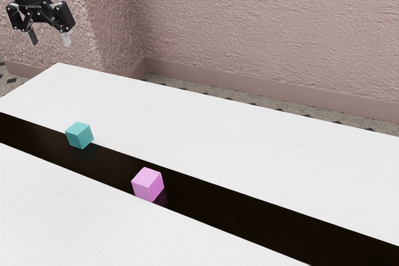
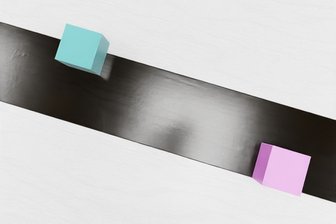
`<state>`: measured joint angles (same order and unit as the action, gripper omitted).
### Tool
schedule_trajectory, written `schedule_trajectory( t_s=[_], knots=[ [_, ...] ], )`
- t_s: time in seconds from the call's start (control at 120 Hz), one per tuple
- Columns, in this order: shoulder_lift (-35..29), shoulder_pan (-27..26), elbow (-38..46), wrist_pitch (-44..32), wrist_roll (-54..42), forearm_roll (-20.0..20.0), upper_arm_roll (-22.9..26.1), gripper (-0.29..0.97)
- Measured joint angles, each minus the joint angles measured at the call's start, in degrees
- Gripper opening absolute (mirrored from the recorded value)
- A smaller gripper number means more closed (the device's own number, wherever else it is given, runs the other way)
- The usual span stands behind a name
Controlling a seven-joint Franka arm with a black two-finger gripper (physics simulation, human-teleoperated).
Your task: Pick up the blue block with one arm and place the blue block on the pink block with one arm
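Gripper [image 1: 48, 37], black two-finger, jaws spread wide and empty, hangs high over white table [image 1: 249, 147] at the exterior view's upper left; small teal-blue block [image 1: 79, 134] sits on glossy black strip [image 1: 218, 207] crossing table; pink block [image 1: 148, 184] on same strip, well apart, toward the exterior view's right.

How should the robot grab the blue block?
Probably from straight above, end effector pinching two opposite side faces of the blue block. It's a cube sitting flat on the dark strip, sides bare, with the pink block well apart.
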<state>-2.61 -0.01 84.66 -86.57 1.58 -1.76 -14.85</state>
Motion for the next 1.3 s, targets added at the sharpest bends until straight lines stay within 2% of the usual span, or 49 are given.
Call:
schedule_trajectory(
  t_s=[0.258, 0.375, 0.4, 0.45, 0.525, 0.575, 0.633, 0.725, 0.817, 0.908, 1.0, 1.108, 1.3],
  knots=[
    [-0.1, 0.0, -0.4, 0.1, 0.0, -0.2, 0.0, 0.68],
    [-2.4, -0.9, -14.4, 7.4, -0.1, -4.8, -0.2, 0.68],
    [-2.5, -1.8, -14.9, 7.9, -0.2, -5.5, -1.7, 0.68],
    [-1.5, -3.1, -11.4, 6.4, -0.8, -5.3, -7.7, 0.68],
    [5.7, 1.4, -6.0, 2.4, -2.3, -3.0, -14.8, 0.68],
    [13.1, 5.6, -4.7, -1.0, -3.6, -0.2, -16.3, 0.68],
    [19.1, 6.6, -4.1, -4.7, -5.2, 2.7, -16.6, 0.68],
    [26.3, 7.4, -3.8, -10.7, -7.6, 6.5, -16.2, 0.68],
    [32.9, 13.5, -4.3, -16.5, -10.3, 11.1, -10.6, 0.68],
    [35.8, 15.5, -5.0, -21.2, -13.1, 13.2, -7.9, 0.68],
    [36.8, 15.9, -5.4, -24.8, -18.0, 14.2, -6.4, 0.68],
    [36.9, 15.9, -4.4, -25.7, -23.7, 12.9, -3.3, 0.68],
    [37.3, 16.3, -4.0, -26.6, -31.6, 12.2, -2.2, 0.67]
  ],
)
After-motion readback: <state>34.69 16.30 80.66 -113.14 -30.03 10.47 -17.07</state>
